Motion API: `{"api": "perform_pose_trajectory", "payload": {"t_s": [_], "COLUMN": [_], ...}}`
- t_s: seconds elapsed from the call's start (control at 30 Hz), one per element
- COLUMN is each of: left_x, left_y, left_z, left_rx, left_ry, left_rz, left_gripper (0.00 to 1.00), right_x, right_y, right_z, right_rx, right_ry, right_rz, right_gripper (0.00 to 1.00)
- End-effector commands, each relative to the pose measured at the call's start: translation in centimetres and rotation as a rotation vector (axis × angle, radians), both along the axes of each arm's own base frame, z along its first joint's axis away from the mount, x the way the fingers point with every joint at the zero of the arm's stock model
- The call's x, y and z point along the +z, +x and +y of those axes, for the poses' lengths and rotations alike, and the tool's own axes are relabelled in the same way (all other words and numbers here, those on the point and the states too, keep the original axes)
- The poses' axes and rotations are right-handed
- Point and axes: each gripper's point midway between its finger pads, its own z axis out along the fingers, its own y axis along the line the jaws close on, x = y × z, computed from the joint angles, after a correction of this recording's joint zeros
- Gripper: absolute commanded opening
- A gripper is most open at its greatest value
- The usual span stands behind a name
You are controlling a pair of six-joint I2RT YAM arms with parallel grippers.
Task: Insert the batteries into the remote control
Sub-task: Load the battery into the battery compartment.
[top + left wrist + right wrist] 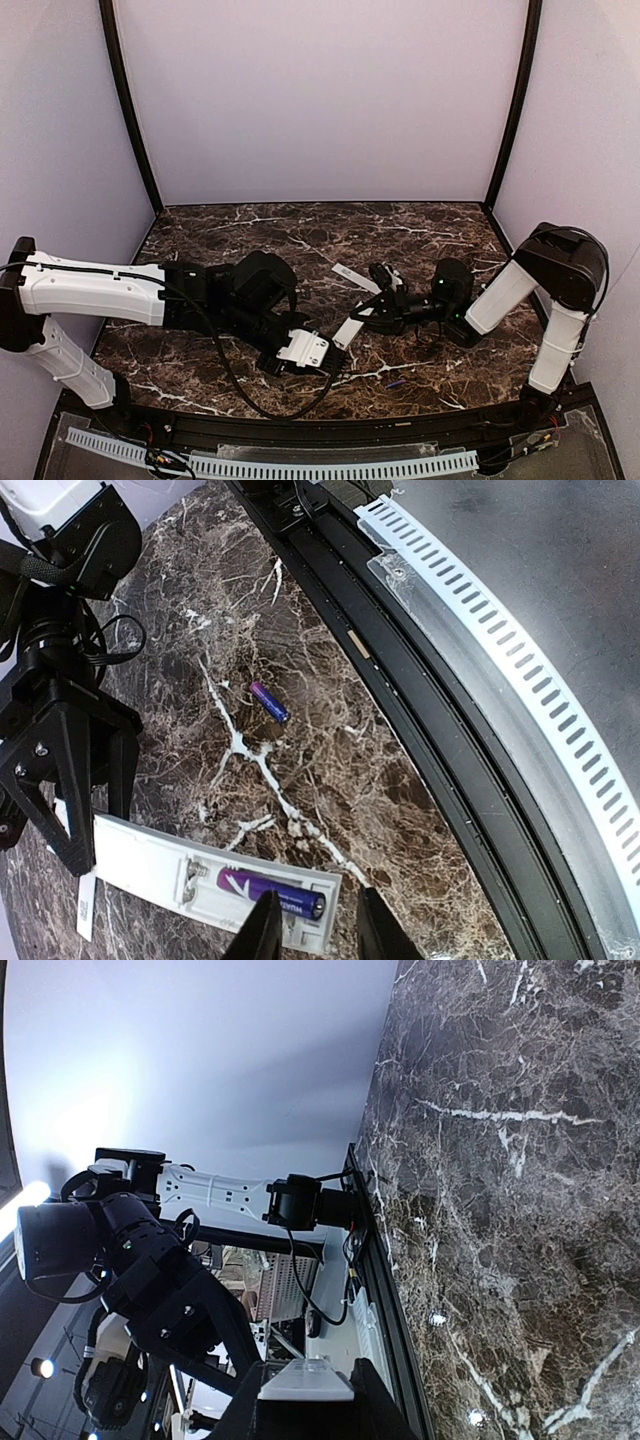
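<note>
Near the front rail of the dark, white-veined marble table (300, 630) we see one small blue-purple cylindrical battery (269, 701) lying loose, well apart from the slim white rectangular plastic remote control (150, 865). The remote faces back-up with its compartment uncovered. A second purple battery (270, 890) sits in one slot, and the space beside it looks empty.

Our right gripper (92, 825) clamps the remote's far end between its black fingers, steadying it. Our left gripper (316, 918) hovers over the compartment end with its fingers spread and nothing between them.

We judge the job half done: one cell is in and one is left to fetch. Next, the left gripper should travel to the loose battery, set its fingers across the cylinder and pinch it. It should then carry the battery to the empty slot, turned the right way round.
</note>
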Motion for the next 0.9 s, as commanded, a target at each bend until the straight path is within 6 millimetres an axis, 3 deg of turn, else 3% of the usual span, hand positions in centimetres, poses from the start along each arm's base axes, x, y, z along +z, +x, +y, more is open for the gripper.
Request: {"api": "perform_pose_trajectory", "payload": {"t_s": [0.0, 0.87], "left_x": [0.4, -0.9], "left_y": [0.1, 1.1], "left_z": [-0.6, -0.9], "left_rx": [-0.009, 0.041], "left_ry": [-0.008, 0.016], "left_rz": [-0.022, -0.031], "left_gripper": [0.25, 0.12], "right_x": [4.4, 5.1], "right_y": [-0.6, -1.4], "right_z": [0.3, 0.8], "right_rx": [0.027, 0.058], "right_ry": [0.144, 0.165], "right_rz": [-0.167, -0.186], "right_gripper": [0.00, 0.00]}}
